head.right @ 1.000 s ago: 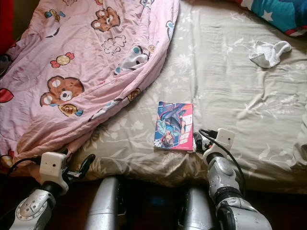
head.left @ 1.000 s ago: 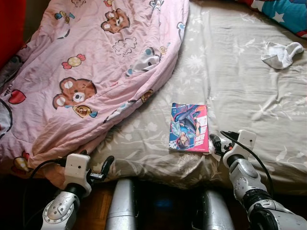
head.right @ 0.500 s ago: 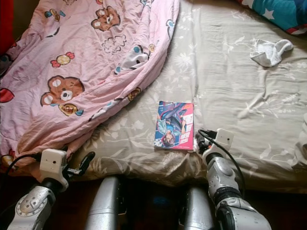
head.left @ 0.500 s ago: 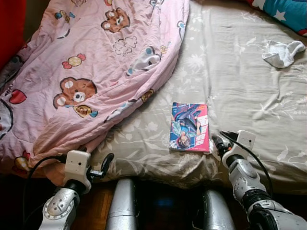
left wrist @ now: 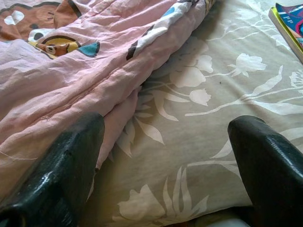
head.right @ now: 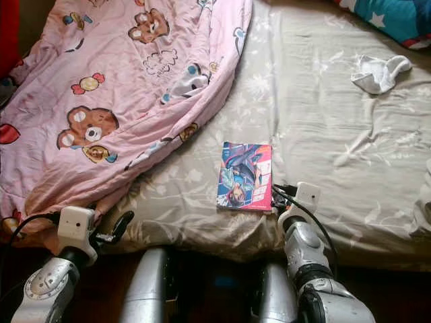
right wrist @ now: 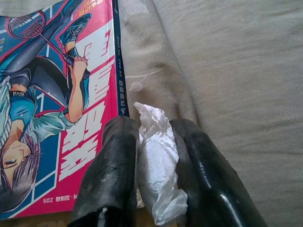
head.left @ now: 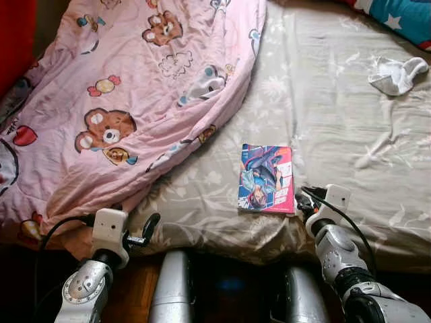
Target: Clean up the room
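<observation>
Your right claw [right wrist: 154,182] is clamped on a crumpled white tissue [right wrist: 158,165], the wad squeezed between both black fingers [right wrist: 111,175]. It sits at the near edge of the bed [head.left: 323,108], just beside the spine of a manga book [head.left: 265,178] lying flat on the grey floral sheet [head.right: 202,182]. Your left claw [left wrist: 165,165] is spread wide and holds nothing, raised over the bed's near edge, one finger [left wrist: 61,165] next to the hem of the pink teddy-bear blanket [head.left: 121,94]. A white sock [head.left: 396,73] lies well apart, towards the far right of the bed.
</observation>
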Controlling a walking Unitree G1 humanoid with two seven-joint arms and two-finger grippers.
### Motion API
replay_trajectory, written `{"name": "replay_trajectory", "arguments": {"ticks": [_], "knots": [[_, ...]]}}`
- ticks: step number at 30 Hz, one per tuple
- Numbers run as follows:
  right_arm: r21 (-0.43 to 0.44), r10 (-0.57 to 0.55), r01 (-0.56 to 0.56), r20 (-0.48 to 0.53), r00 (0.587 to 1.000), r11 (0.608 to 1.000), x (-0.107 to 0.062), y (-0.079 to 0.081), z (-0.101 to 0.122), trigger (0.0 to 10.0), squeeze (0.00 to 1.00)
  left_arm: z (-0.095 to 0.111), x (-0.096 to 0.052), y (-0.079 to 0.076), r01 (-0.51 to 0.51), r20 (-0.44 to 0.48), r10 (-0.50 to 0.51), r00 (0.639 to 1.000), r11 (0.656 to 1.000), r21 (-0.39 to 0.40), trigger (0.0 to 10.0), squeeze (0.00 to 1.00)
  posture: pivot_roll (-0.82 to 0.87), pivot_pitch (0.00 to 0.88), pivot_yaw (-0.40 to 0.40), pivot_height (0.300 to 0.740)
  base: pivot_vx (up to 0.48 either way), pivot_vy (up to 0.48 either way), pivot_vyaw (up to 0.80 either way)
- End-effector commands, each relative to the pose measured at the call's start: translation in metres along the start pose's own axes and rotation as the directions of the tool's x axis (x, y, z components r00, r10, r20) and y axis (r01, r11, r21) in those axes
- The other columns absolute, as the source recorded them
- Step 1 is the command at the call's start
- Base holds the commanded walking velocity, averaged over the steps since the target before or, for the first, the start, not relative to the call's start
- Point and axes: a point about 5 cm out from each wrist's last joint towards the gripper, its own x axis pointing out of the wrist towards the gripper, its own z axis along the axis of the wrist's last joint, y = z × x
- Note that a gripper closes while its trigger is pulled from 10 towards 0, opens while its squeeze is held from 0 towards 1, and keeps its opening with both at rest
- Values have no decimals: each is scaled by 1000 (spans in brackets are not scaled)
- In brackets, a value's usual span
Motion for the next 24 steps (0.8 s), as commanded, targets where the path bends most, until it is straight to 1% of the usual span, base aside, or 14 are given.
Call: {"name": "replay_trajectory", "arguments": {"ticks": [1, 8, 20, 23, 24], "knots": [[7, -16, 16, -49, 999, 1000, -5, -4, -16, 0, 0, -11, -5, 5, -26, -49, 26, 998, 1000, 11, 10000, 0, 243, 288, 55, 612, 0, 0, 0], [8, -21, 21, -38, 999, 1000, -5, -4, -14, 0, 0, -12, -2, 5, -29, -45, 30, 999, 1000, 10, 10000, 0, 240, 277, 53, 612, 0, 0, 0], [14, -48, 49, -30, 998, 999, -8, -7, -20, 0, 0, -13, 2, 5, -36, -38, 36, 999, 999, 11, 10000, 0, 230, 260, 49, 612, 0, 0, 0], [10, -67, 67, -18, 998, 998, -8, -9, -19, 0, 0, -13, 4, 3, -38, -32, 39, 999, 999, 8, 10000, 0, 230, 246, 37, 612, 0, 0, 0], [-5, -74, 75, 3, 997, 997, -8, -10, -15, 0, 0, -13, 6, 3, -41, -29, 41, 999, 999, 7, 10000, 0, 230, 243, 35, 612, 0, 0, 0]]}}
